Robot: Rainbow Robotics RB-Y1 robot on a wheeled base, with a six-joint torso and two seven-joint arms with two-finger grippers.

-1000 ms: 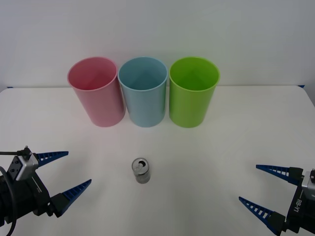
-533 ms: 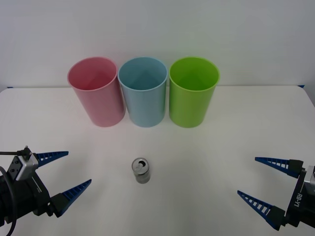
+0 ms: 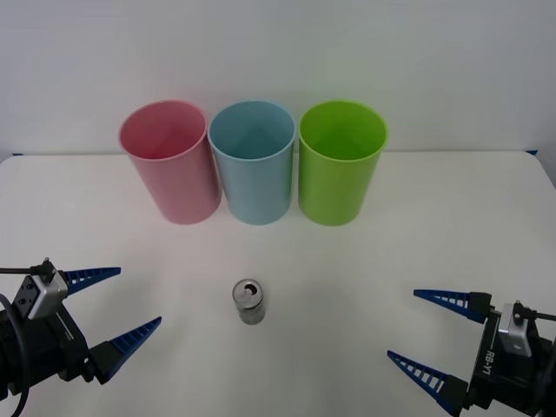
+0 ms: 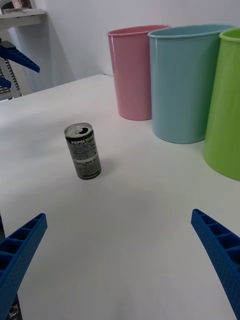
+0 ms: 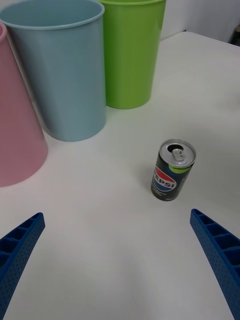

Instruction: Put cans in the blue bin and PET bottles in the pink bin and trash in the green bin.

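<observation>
Can: a small drink can [image 3: 249, 301] stands upright on the white surface [image 3: 347, 261], near the middle and on the near side of the three bins. Its pull-tab top faces up and looks opened. The wrist views show a dark body with a Pepsi label [image 5: 173, 170] [image 4: 83, 151]. Nothing touches it.
Pink bin: the pink bin [image 3: 169, 162] stands upright at the far left of the row, its mouth open upward.
Blue bin: the blue bin [image 3: 254, 162] stands upright in the middle of the row, just beside the pink bin on its left and the green bin on its right. It lies straight beyond the can, well apart from it.
Green bin: the green bin [image 3: 340, 162] stands upright at the far right of the row.
Left gripper: the left gripper [image 3: 107, 306] hovers at the near left, well to the left of the can. Its blue ribbed fingers [image 5: 20, 242] are spread wide and hold nothing.
Right gripper: the right gripper [image 3: 432, 337] hovers at the near right, well to the right of the can. Its blue fingers [image 4: 217, 247] are spread wide and hold nothing; the can sits beyond the gap between them in its wrist view.
</observation>
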